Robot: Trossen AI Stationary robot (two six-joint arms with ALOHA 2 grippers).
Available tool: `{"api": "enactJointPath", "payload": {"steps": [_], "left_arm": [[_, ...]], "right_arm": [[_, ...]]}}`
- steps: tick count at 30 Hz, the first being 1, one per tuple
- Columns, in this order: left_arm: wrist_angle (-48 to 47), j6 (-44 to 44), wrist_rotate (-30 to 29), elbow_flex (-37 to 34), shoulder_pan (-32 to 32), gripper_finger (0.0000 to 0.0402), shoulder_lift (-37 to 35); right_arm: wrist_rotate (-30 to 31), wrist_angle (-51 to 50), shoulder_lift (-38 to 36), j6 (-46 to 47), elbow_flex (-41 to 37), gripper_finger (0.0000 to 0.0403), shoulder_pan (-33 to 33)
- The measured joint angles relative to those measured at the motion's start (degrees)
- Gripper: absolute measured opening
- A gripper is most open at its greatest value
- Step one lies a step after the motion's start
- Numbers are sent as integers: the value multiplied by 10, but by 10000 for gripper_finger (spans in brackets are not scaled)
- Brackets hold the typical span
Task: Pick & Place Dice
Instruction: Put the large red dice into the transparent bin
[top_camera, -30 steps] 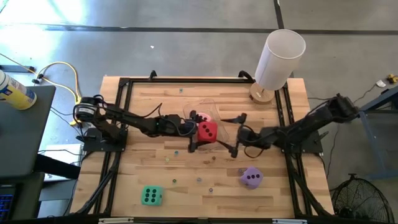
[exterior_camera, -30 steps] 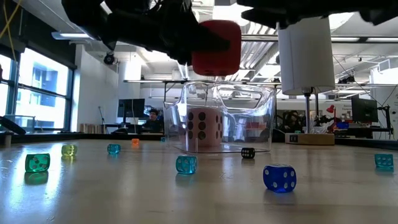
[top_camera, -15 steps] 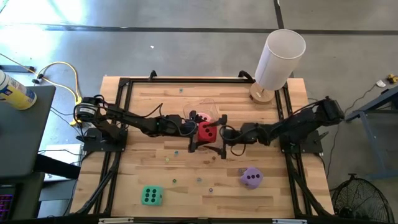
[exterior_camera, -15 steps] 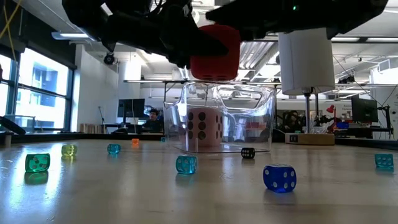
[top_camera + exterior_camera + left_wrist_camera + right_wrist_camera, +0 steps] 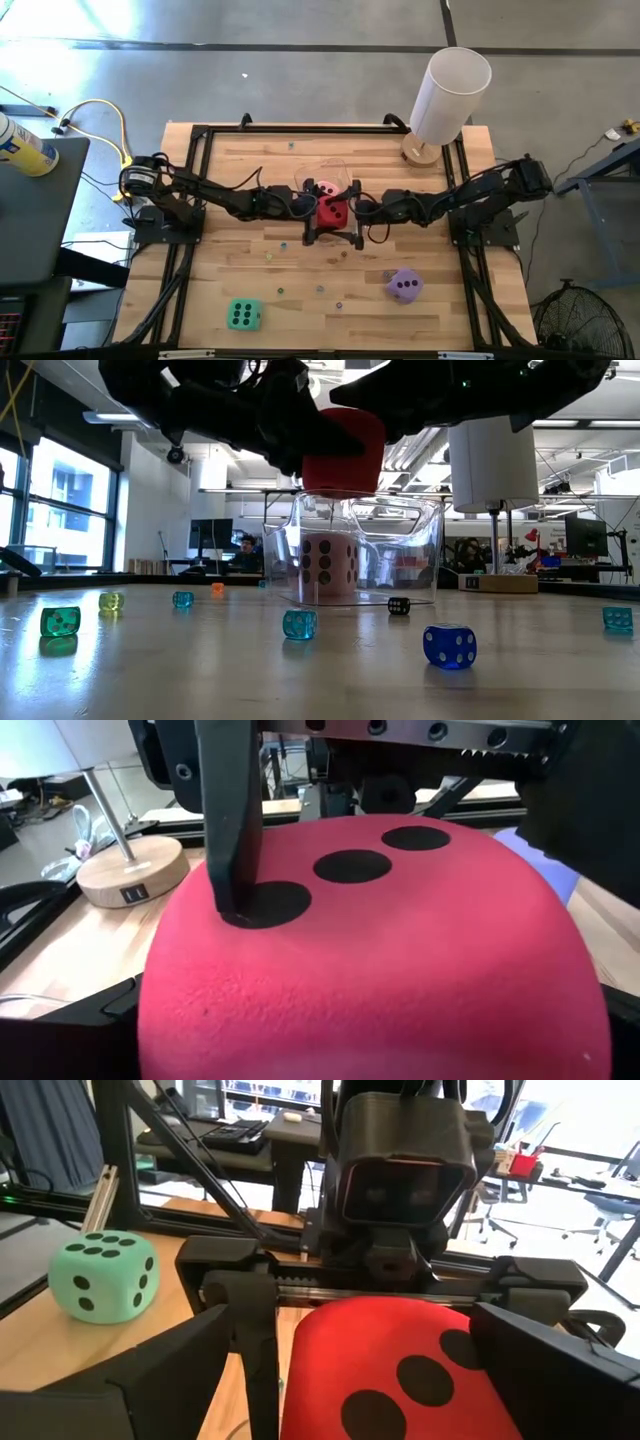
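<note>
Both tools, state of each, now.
Left tool: jaws spread wide, gripping the red die above the clear bin.
Right tool: open, its fingers either side of the same red die; contact cannot be told.

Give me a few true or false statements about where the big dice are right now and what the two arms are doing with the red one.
1. The red die is up in the air between both grippers, above the clear bin. True.
2. The pink die lies on the bare table outside the bin. False: it sits inside the bin.
3. The green die and the purple die are both on the table, away from the bin. True.
4. The right gripper waits far off by the white lamp. False: it is at the red die, facing the left gripper.
</note>
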Motion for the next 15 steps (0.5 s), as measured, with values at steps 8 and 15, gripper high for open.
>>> {"api": "enactJointPath", "payload": {"steps": [8,15], "left_arm": [[6,3,0,0,0,400,0],[6,3,-1,0,1,400,0]], "right_arm": [[-1,-8,0,13,0,400,0],[-1,-1,20,31,0,400,0]]}}
